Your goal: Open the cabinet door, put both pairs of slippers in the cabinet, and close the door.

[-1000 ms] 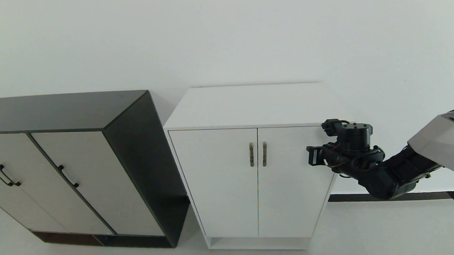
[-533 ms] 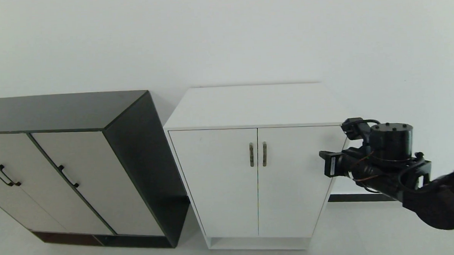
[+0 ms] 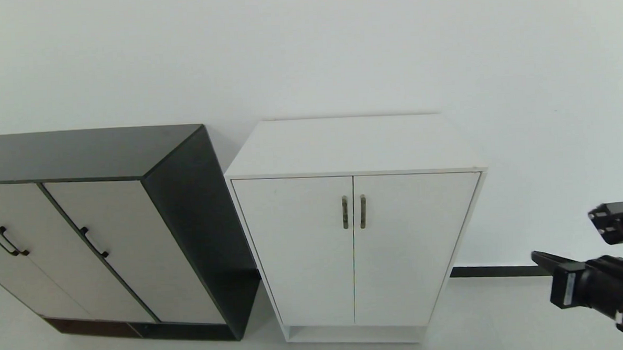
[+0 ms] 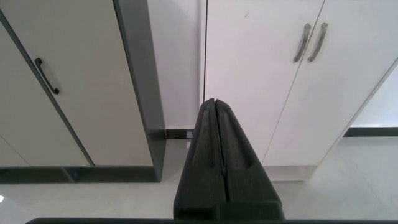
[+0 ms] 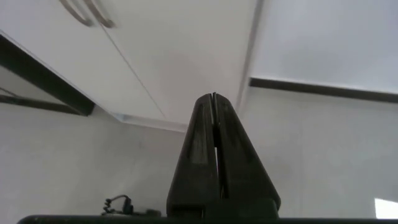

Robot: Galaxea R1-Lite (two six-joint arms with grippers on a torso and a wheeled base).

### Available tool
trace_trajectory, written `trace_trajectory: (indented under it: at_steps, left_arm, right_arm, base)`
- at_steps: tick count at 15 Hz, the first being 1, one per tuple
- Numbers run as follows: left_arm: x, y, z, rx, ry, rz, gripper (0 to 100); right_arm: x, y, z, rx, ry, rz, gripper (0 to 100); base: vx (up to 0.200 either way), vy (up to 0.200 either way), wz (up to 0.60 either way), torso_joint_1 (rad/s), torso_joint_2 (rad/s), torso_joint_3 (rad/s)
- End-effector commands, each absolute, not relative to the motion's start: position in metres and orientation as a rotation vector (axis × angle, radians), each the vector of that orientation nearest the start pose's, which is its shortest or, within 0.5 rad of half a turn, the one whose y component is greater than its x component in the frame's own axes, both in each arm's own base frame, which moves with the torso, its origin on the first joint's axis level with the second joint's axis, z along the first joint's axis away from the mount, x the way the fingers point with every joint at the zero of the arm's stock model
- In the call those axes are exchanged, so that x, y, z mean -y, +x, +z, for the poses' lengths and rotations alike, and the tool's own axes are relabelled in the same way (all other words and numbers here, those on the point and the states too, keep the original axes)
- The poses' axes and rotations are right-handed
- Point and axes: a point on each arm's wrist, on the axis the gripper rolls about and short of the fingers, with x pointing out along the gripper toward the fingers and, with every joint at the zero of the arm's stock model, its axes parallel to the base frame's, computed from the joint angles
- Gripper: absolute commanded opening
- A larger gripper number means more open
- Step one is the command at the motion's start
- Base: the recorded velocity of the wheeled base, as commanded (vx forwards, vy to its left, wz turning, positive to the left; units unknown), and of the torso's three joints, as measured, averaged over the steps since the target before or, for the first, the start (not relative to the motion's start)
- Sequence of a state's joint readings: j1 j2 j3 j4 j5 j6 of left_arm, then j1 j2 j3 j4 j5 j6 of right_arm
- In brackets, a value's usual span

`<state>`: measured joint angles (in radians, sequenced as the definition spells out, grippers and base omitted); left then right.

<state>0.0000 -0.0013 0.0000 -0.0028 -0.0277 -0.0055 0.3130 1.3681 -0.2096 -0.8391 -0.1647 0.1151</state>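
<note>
The white cabinet [image 3: 352,147] stands against the wall with both doors shut, and its two metal handles [image 3: 354,211] meet at the middle seam. My right arm [image 3: 605,288] hangs low, to the right of the cabinet and apart from it. In its wrist view my right gripper [image 5: 214,99] is shut and holds nothing, pointing at the floor by the cabinet's lower corner [image 5: 186,118]. My left gripper [image 4: 214,104] is shut and holds nothing too. It sits low in front of the gap between the white cabinet [image 4: 267,74] and the dark one.
A dark cabinet [image 3: 89,153] with three pale doors and black handles stands to the left of the white one, angled, its side close to it. A black skirting strip [image 3: 494,270] runs along the wall on the right. Bare pale floor lies in front.
My right arm has drawn back from the upper right corner of the white cabinet's right door, down and to the right. The doors stay shut.
</note>
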Motion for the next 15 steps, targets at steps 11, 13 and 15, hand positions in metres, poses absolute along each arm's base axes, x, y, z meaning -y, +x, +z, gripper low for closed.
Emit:
trace_trajectory:
  at_steps: [11, 13, 15]
  left_arm:
    - [0.001, -0.023, 0.076, 0.003, -0.006, -0.029, 0]
    - [0.001, -0.023, 0.076, 0.003, -0.006, -0.028, 0]
    - [0.001, -0.023, 0.076, 0.003, -0.006, -0.029, 0]
  right_arm:
    - [0.005, -0.005, 0.099, -0.302, 0.022, 0.065, 0]
    - [0.004, -0.006, 0.097, -0.296, 0.030, 0.108, 0]
    - [0.004, -0.008, 0.088, -0.260, -0.003, 0.143, 0]
  base:
    - [0.000, 0.000, 0.00, 0.000, 0.00, 0.000]
    - [0.000, 0.000, 0.00, 0.000, 0.00, 0.000]
    - [0.000, 0.000, 0.00, 0.000, 0.00, 0.000]
